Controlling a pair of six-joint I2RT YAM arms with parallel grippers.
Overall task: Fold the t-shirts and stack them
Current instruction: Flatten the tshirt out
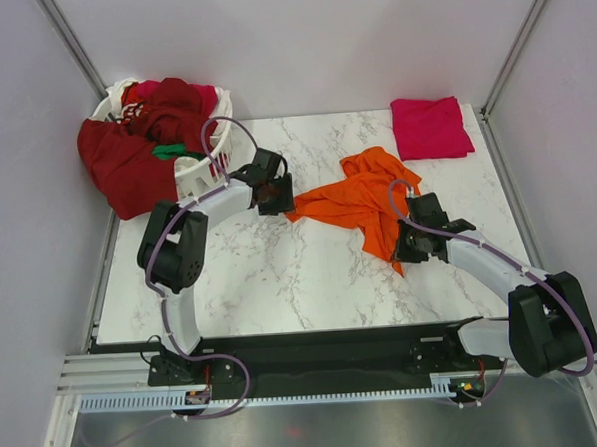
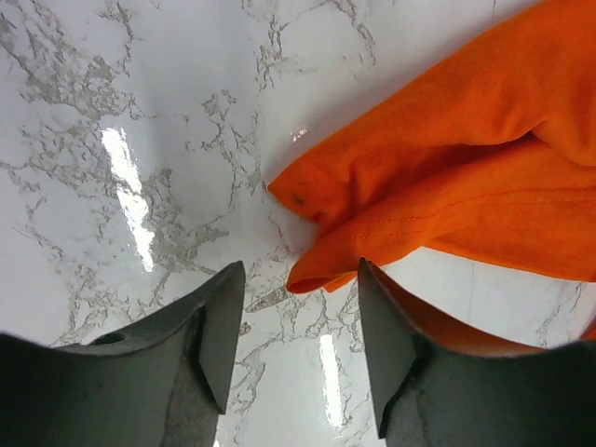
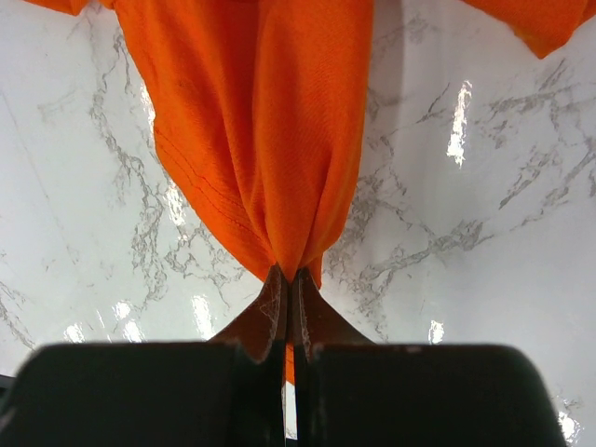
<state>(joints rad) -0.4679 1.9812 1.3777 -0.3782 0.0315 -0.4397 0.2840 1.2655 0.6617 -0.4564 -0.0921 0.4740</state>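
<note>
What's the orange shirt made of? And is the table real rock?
Orange shirt: soft matte cloth; it bunches into folds and shows stitched hems. Table: glossy white with grey marble veins and light glints; real stone or printed laminate, cannot tell.

The table (image 2: 74, 84) is glossy and marble-patterned, mirroring the lights. The orange shirt (image 3: 279, 121) is matt, finely woven cloth; the basket (image 1: 198, 171) looks smooth white plastic.

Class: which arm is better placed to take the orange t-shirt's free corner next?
Left. The left fingers are open with a corner of the orange t-shirt just ahead; the right fingers are shut on its other end.
</note>
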